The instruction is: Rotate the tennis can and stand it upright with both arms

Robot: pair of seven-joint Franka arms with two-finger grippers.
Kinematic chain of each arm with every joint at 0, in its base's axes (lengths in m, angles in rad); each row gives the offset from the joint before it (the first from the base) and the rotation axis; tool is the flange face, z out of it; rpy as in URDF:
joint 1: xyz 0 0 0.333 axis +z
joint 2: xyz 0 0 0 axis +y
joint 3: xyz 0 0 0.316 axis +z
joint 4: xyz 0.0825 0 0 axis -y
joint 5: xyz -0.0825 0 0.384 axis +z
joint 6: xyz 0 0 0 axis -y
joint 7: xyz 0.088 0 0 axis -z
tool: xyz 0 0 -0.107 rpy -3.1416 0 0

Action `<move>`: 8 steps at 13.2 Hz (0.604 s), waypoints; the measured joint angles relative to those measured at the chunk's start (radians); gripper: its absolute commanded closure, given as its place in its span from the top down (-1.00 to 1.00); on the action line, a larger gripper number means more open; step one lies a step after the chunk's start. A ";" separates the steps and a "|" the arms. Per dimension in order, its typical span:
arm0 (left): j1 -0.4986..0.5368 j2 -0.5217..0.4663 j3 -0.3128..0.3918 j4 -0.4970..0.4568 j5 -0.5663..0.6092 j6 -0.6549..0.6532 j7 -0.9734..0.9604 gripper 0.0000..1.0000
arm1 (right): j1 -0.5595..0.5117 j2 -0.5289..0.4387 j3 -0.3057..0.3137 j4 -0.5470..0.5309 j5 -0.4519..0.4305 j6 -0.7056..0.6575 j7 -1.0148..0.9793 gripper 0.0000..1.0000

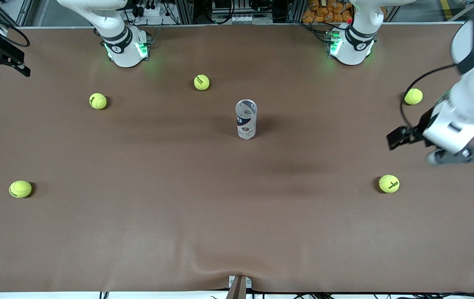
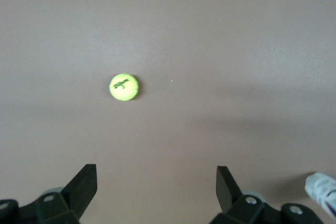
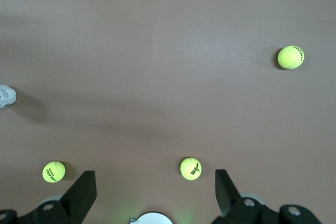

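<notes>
We see a big brown table point(image 1: 137, 232) with a soft wrinkle at its near edge. Along its top edge stand metal frames point(image 1: 187, 10), black cables point(image 1: 154, 10) and orange things point(image 1: 328, 11).

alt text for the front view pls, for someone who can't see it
The tennis can stands upright mid-table on the brown table, with five tennis balls scattered around it. The left gripper hangs over the left arm's end; the right gripper is at the far left edge of this view.

Tennis can point(image 1: 246, 119) upright (mid-table)
</notes>
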 measured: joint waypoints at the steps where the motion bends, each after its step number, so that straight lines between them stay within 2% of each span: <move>1: -0.004 -0.025 0.026 0.000 -0.001 -0.016 0.031 1.00 | -0.001 0.000 0.000 0.000 0.000 0.000 0.000 1.00; 6: -0.085 -0.107 0.160 -0.001 -0.017 -0.095 0.111 1.00 | -0.001 0.000 0.000 0.000 0.000 0.000 0.000 1.00; 8: -0.109 -0.116 0.180 -0.002 -0.020 -0.101 0.123 1.00 | -0.001 0.000 0.000 0.000 0.000 0.000 0.000 1.00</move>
